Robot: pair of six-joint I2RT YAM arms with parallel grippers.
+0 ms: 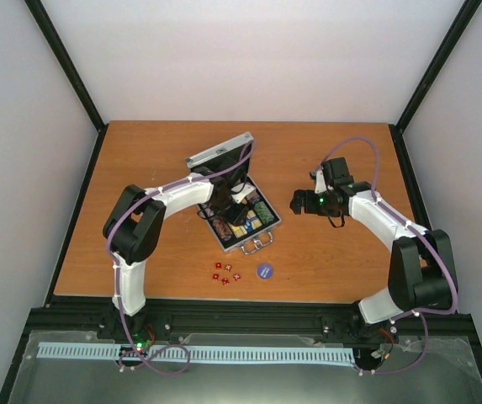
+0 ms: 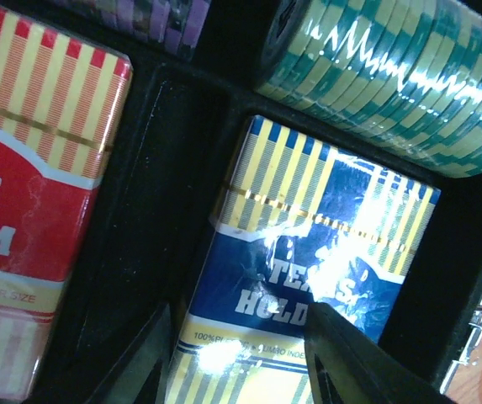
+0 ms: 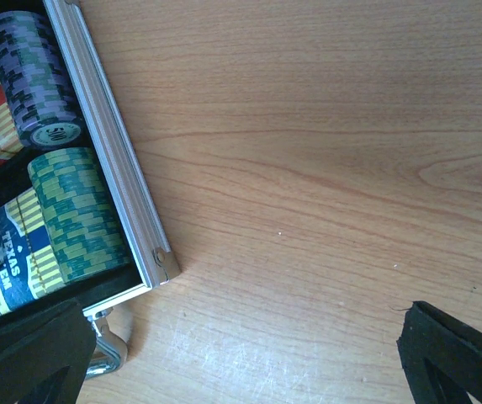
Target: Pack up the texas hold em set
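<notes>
The silver case (image 1: 272, 220) lies open mid-table, its lid (image 1: 219, 156) standing up behind. Inside lie a red card box (image 2: 30, 168), a blue card box (image 2: 291, 244), a green chip stack (image 2: 392, 76) and a purple chip stack (image 2: 165, 21). My left gripper (image 2: 241, 353) is down inside the case, its jaws open over the blue card box. My right gripper (image 3: 241, 353) hangs open over bare wood just right of the case rim (image 3: 110, 160), holding nothing. Several tiny red dice (image 1: 225, 273) and a blue-purple disc (image 1: 264, 270) lie on the table in front of the case.
The case's metal handle (image 3: 106, 353) sticks out at its near edge, close to my right gripper's left finger. Black frame posts and white walls enclose the wooden table (image 1: 333, 261).
</notes>
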